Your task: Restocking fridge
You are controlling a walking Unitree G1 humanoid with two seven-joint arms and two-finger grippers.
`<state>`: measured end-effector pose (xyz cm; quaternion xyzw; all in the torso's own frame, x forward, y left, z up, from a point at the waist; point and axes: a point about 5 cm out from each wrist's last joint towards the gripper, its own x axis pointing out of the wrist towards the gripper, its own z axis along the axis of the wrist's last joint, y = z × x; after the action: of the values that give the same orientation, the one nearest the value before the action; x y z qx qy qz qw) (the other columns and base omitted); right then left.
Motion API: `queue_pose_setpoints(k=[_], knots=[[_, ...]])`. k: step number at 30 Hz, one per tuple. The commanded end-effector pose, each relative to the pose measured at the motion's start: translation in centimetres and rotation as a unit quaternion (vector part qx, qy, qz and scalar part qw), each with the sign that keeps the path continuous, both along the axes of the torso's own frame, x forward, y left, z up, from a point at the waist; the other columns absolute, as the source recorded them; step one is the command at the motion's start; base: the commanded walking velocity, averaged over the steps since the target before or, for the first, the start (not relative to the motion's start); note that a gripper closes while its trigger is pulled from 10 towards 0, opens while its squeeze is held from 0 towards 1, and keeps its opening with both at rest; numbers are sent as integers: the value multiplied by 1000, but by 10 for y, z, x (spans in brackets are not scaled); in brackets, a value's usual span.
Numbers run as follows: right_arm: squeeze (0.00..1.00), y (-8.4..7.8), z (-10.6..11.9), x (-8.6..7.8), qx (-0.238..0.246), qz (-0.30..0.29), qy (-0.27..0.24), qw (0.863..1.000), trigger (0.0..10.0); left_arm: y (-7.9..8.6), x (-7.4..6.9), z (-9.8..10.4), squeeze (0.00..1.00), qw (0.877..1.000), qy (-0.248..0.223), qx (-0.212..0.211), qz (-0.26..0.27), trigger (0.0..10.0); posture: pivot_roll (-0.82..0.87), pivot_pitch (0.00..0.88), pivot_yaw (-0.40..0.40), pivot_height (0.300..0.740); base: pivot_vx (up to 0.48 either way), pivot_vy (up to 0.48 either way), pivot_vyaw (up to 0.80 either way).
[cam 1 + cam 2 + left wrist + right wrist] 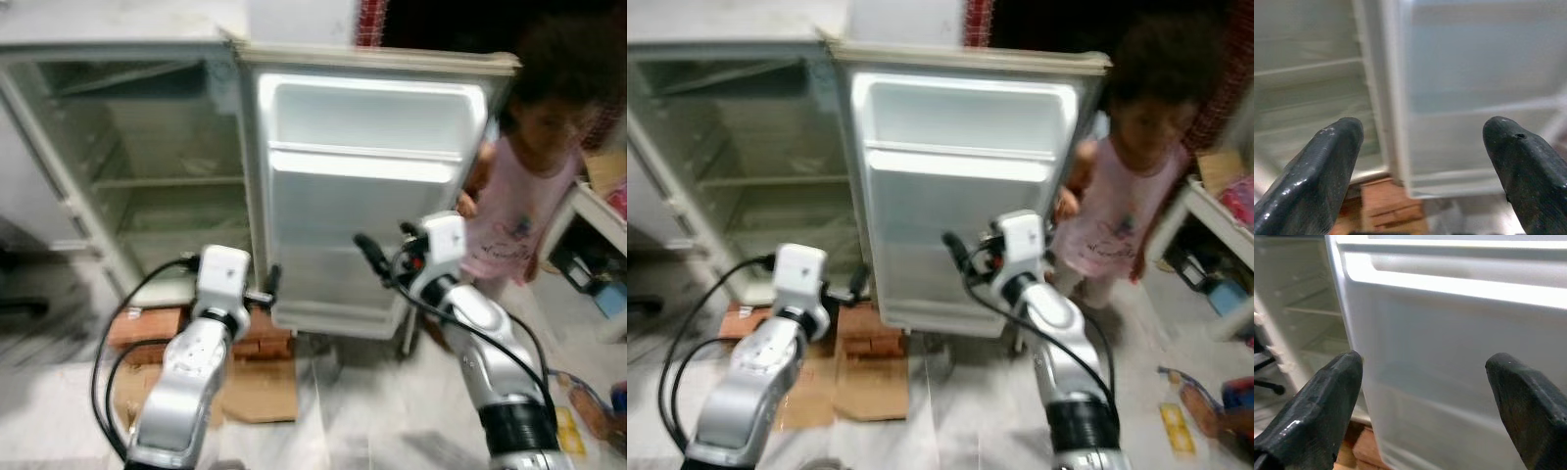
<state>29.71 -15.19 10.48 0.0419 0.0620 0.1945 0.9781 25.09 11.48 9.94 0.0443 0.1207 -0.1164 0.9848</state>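
Fridge (147,166) open, blurred; person (529,186) partly behind door (367,196).

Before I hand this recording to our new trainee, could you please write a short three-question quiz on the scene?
1. True or false: the fridge door stands open.
2. Both the left gripper and the right gripper are: A) shut on a bottle, B) open and holding nothing, C) shut on the door.
3. Who stands beside the door's outer edge, on the robot's right?

Key:
1. True; the door shelves face the robot.
2. B.
3. A person in a pink top.
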Motion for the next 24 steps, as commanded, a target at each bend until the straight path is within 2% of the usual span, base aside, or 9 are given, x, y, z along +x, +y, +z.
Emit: queue_pose_setpoints(k=[1, 6, 10, 11, 13, 15, 20, 22, 24], knots=[[0, 14, 9, 4, 10, 19, -18, 1000, 10000, 11, 2, 1, 0, 1000, -1, 15, 18, 10000, 35, 0, -37, 740, 382, -285, 675], [0, 14, 7, 4, 9, 27, -12, 1000, 10000, 12, 2, 0, 0, 1000, -1, 18, 22, 10000, 35, 0, -37, 740, 350, -323, 535], [0, 18, 3, 0, 12, 66, 9, 998, 10000, 11, 2, 0, 0, 999, -5, 30, 25, 10000, 36, 0, -38, 740, 211, -397, 0], [0, 21, -1, -4, 14, 94, 31, 995, 10000, 11, 2, -1, 0, 999, -4, 30, 25, 10000, 36, 0, -40, 740, 0, -458, 0], [0, 22, -4, -6, 14, 110, 43, 993, 10000, 11, 2, 0, 0, 999, -4, 31, 25, 10000, 36, 0, -39, 740, 0, -458, 0], [0, 22, -14, -14, -8, 143, 82, 986, 10000, 10, 2, -1, 0, 999, 0, 24, 21, 10000, 36, 0, -41, 740, 0, -480, 0], [0, 15, -26, -20, -25, 138, 127, 982, 10000, 6, 0, -6, 0, 999, 24, 21, 14, 10000, 36, 0, -42, 740, -53, -460, 0], [0, 11, -34, -30, -25, 154, 167, 974, 10000, 4, -2, -4, 0, 1000, 21, 17, 5, 10000, 37, 0, -42, 740, -293, -381, 0], [0, 10, -37, -39, -28, 181, 184, 966, 10000, 4, -2, -4, 0, 1000, 21, 18, 4, 10000, 36, 0, -42, 740, -337, -341, 0]])
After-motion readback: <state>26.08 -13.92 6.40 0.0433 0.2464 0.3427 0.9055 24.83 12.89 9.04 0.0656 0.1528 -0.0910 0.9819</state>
